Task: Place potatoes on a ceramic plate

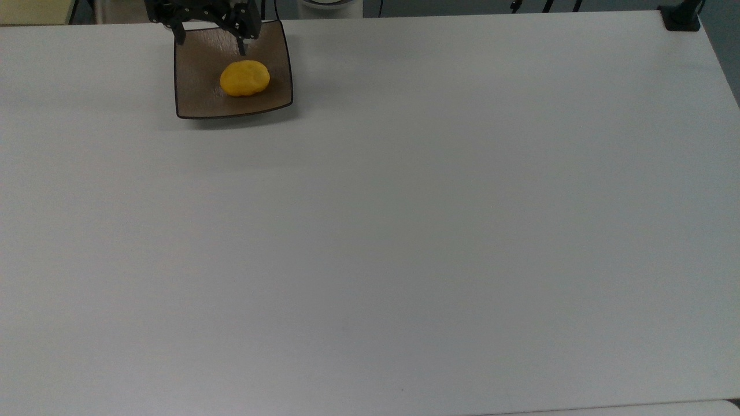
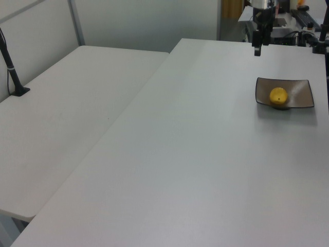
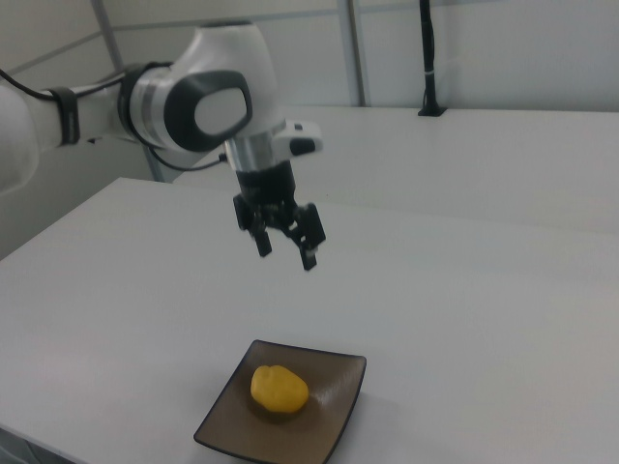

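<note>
Right view shows the black two-finger end effector (image 3: 285, 246) empty with fingers apart, raised clear above the white bench (image 3: 464, 290), while below it the bright yellow oval potato (image 3: 279, 389) rests on the square brown ceramic plate (image 3: 329, 425), so placement looks done and only retreat remains.

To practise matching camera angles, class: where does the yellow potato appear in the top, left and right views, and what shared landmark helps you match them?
Top view: the potato is at upper left.
Left view: the potato is at the right, above the middle.
Right view: the potato is at bottom centre.
Shared landmark: the square brown ceramic plate it lies on.
</note>
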{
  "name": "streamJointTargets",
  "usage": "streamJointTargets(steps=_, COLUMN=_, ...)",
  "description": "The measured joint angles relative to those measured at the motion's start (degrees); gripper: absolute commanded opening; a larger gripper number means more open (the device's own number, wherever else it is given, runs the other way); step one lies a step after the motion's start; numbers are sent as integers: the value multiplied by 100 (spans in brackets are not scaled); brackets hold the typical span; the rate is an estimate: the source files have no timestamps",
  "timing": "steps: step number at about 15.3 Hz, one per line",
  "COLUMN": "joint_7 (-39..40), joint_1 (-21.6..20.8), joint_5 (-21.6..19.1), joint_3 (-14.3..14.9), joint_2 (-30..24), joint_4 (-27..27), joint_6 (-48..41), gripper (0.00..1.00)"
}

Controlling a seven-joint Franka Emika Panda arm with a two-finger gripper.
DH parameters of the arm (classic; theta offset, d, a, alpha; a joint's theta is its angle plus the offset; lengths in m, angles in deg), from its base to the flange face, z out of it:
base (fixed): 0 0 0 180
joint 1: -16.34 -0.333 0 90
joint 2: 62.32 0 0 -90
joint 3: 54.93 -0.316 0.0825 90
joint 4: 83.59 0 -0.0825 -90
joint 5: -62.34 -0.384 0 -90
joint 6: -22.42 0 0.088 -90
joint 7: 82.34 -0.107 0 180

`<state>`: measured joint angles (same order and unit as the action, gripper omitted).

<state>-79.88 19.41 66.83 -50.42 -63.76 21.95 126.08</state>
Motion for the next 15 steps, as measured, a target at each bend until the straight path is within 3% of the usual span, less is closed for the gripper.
streamJointTargets(steps=2, joint_7=0, joint_1=-95, joint_5=-61, joint_3=-14, joint_2=-1, joint_4=-524, joint_6=-551, gripper=100)
streamJointTargets(steps=6, joint_7=-59, joint_1=-295, joint_5=-665, joint_3=-70, joint_2=-10, joint_4=-1177, joint_6=-1018, gripper=100)
streamJointTargets(steps=10, joint_7=-342, joint_1=-699, joint_5=-673, joint_3=-77, joint_2=11, joint_4=-1202, joint_6=-859, gripper=100)
streamJointTargets(steps=15, joint_7=-359, joint_1=-829, joint_5=-506, joint_3=-88, joint_2=63, joint_4=-1138, joint_6=-852, gripper=100)
